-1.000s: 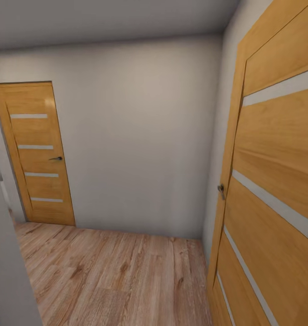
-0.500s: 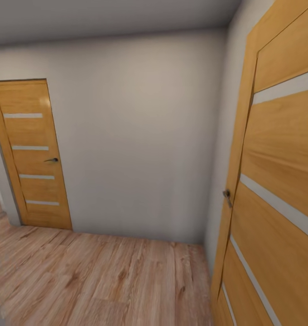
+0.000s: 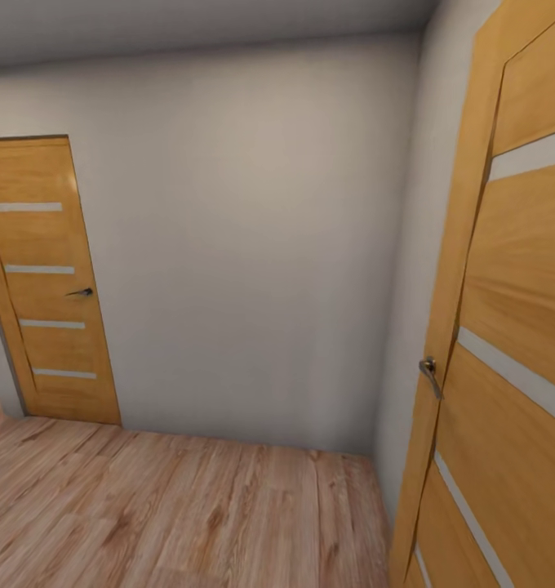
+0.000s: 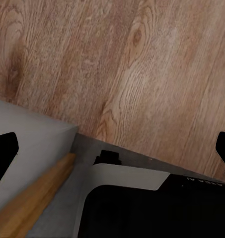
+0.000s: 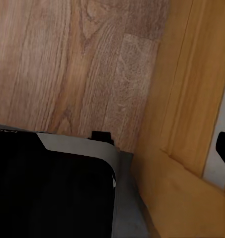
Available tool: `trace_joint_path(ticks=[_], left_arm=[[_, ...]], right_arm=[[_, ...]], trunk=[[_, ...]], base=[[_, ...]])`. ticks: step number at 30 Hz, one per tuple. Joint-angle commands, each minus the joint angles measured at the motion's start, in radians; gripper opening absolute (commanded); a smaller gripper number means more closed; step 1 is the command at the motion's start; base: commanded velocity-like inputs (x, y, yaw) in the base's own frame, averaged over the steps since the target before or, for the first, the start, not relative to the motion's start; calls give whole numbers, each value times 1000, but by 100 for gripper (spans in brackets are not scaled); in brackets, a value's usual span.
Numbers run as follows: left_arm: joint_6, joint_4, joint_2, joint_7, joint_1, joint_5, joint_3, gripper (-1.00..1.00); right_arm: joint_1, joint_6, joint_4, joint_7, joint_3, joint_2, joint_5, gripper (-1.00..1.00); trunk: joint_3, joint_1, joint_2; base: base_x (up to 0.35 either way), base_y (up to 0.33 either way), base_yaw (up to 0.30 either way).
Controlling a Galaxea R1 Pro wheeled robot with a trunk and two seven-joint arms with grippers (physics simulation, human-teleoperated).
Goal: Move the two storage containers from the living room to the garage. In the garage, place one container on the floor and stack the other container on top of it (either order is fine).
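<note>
The two storage containers are out of view. I am in a narrow hallway with light wood plank flooring and grey-white walls. My left gripper hangs open over the planks, its dark fingertips far apart with nothing between them. My right gripper also hangs over the planks beside a wooden door; one dark fingertip shows at the picture's edge, and nothing is held. My black, pale-rimmed base lies under both grippers.
A shut wooden door with pale stripes and a lever handle stands at the far left. A second such door with a handle is very close on my right. A plain wall closes the hallway ahead. A grey wall corner is near the left arm.
The whole view has shifted: the far door slid left, the near door slid right, and the grey wall corner at the left edge dropped out. The camera moved, not the doors.
</note>
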Motion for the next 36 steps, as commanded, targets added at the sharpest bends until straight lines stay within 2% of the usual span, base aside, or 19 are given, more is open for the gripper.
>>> trace_joint_path(ticks=[1, 12, 36], left_arm=[[-2, 0, 0, 3, -1, 7, -9, 100], [-6, 0, 1, 2, 1, 10, -5, 100], [-3, 0, 1, 2, 1, 11, -5, 100]], right_arm=[[-1, -4, 3, -2, 4, 0, 8, 100], [-1, -8, 2, -3, 5, -3, 10, 100], [-1, -8, 2, -3, 5, -3, 11, 100]], trunk=[[-2, 1, -1], [-2, 1, -1], [-2, 1, -1]], base=[[322, 0, 0], [25, 0, 0], [311, 0, 0]])
